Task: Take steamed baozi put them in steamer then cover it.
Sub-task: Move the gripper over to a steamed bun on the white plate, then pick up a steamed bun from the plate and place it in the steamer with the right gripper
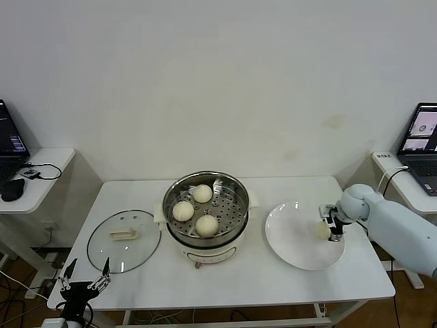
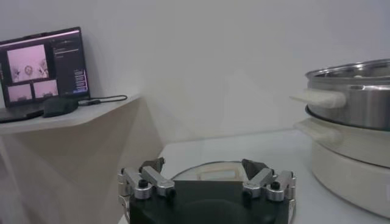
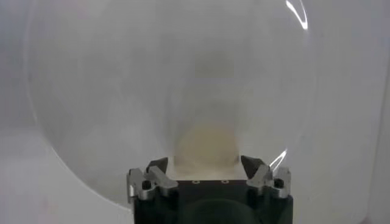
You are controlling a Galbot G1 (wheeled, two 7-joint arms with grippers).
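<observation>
Your right gripper (image 1: pixel 328 231), centre-right of the head view, has its jaws around the last baozi (image 1: pixel 323 231) on the plate (image 1: pixel 293 239), ready for lifting; whether they grip yet, you cannot tell. The left gripper (image 1: pixel 85 275) waits with jaws apart, lower left.

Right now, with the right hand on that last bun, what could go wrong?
1. The right hand sits at the last baozi near the white plate's right edge; a partial grip may let it roll off.
2. Three buns already fill much of the steamer; the fourth may land on one.
3. The cover lies near the parked left hand.

text: none legible | laptop screens (image 1: pixel 425 130): content too small (unreadable)
</observation>
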